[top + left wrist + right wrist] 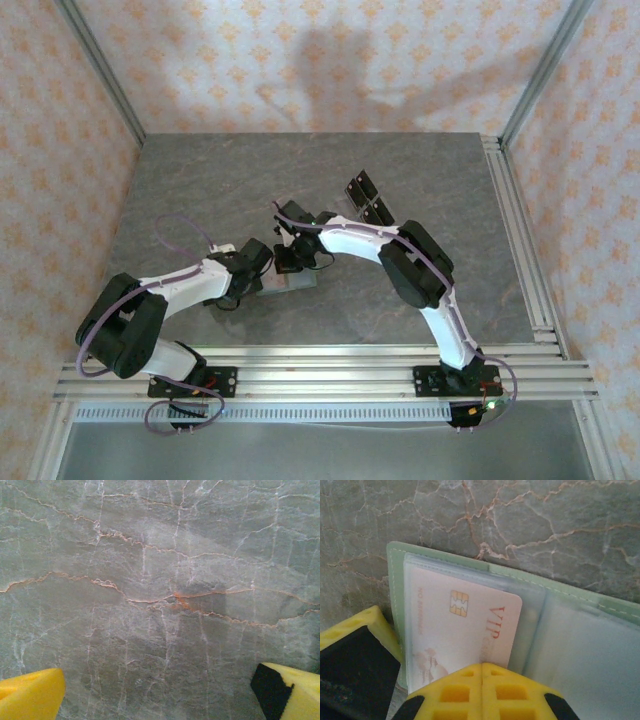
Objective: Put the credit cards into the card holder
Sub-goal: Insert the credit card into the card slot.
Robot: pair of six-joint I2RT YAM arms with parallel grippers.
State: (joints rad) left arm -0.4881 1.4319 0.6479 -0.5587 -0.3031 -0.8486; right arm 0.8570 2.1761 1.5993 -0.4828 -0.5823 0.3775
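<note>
My left hand hangs open over the bench. My right hand is closed, tips against the credit card at twelve o'clock, sleeved in the card holder. It looks thin, stiff and slick, so I'd push its near edge.

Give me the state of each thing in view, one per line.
card holder: open, lying flat on the table, inside up.
credit card: face up within the holder's clear pocket.
right gripper: shut, tips at the card's near edge.
left gripper: open, holding nothing, above bare table.
</note>
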